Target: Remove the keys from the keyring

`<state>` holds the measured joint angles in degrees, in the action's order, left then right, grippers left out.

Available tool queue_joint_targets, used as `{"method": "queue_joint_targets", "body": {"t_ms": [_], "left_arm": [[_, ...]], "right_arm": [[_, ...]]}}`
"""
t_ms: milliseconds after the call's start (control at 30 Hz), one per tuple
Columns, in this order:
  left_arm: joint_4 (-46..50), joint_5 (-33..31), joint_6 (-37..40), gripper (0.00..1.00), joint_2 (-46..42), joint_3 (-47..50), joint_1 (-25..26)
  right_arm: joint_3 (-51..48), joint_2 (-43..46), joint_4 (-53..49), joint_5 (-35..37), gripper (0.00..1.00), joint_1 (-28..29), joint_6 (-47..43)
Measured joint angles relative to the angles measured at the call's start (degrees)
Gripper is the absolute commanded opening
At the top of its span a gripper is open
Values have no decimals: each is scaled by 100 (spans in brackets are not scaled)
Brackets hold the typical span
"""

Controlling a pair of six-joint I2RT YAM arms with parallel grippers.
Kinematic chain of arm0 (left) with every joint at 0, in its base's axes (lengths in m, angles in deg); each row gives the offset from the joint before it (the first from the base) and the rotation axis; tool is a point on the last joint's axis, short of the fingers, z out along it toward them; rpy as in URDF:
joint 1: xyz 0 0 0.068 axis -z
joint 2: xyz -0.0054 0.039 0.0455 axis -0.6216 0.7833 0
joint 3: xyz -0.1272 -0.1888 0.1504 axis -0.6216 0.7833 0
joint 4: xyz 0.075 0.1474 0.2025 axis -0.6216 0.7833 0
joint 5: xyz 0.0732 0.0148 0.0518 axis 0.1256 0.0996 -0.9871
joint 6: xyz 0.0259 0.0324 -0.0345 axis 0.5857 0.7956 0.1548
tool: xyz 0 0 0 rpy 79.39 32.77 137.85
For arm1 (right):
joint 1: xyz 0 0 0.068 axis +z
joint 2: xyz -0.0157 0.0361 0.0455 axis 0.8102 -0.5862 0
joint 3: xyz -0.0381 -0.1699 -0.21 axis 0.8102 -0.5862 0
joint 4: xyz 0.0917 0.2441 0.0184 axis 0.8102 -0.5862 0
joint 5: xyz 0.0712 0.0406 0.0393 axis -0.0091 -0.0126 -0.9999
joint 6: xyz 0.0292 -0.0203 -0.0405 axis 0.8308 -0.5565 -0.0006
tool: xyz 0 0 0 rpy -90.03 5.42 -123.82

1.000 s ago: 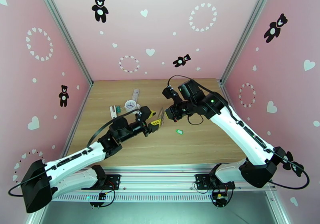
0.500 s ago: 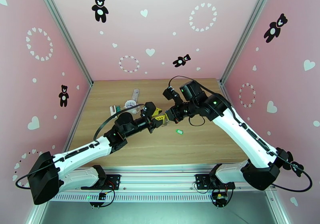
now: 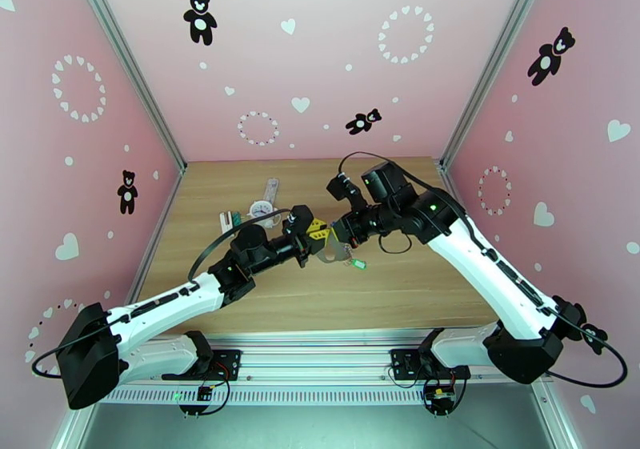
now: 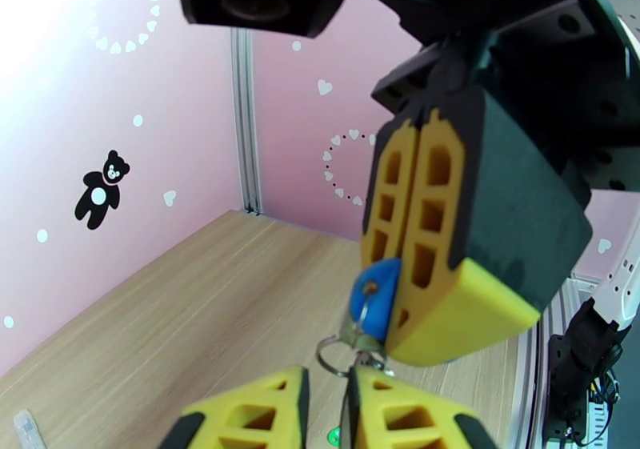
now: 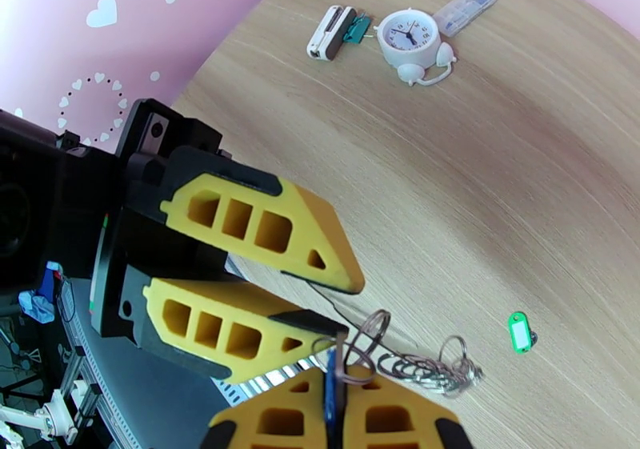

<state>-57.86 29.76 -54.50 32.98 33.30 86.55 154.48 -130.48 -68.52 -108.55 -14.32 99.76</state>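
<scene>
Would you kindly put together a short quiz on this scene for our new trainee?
1. True or false: the green key lies on the table, apart from the keyring.
2. What does the right tool pinch? A) the blue key B) the green key C) nothing
3. Fill in: far back on the table stands a white ____.
Key: 1 true; 2 A; 3 clock.

Far left on my wooden worktop (image 3: 400, 286) sit a small white clock (image 5: 410, 36), a white-and-green block (image 5: 340, 30) just left of it and a clear case (image 5: 468, 6) beyond, pink bear-patterned walls (image 3: 320, 58) around.
</scene>
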Motion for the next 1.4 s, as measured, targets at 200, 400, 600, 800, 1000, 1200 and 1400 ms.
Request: {"method": "queue_joint_targets", "body": {"t_ms": [200,400,600,800,1000,1200,1400], "left_arm": [[-22,55,181,46,-341,168,9],[0,48,334,49,-363,188,15],[-4,4,544,56,-227,188,164],[-11,-361,678,60,-15,164,313],[-74,-1027,688,54,125,127,332],[-225,-1259,710,45,122,127,341],[-328,-1266,713,35,50,168,341]], "right_arm": [[2,2,2,-15,0,0,92],[2,0,4,-129,0,0,153],[2,2,4,-201,0,0,199],[2,2,2,-278,0,0,258],[2,2,4,-299,0,0,299],[2,0,4,-295,0,0,304],[2,0,13,-273,0,0,343]]}}
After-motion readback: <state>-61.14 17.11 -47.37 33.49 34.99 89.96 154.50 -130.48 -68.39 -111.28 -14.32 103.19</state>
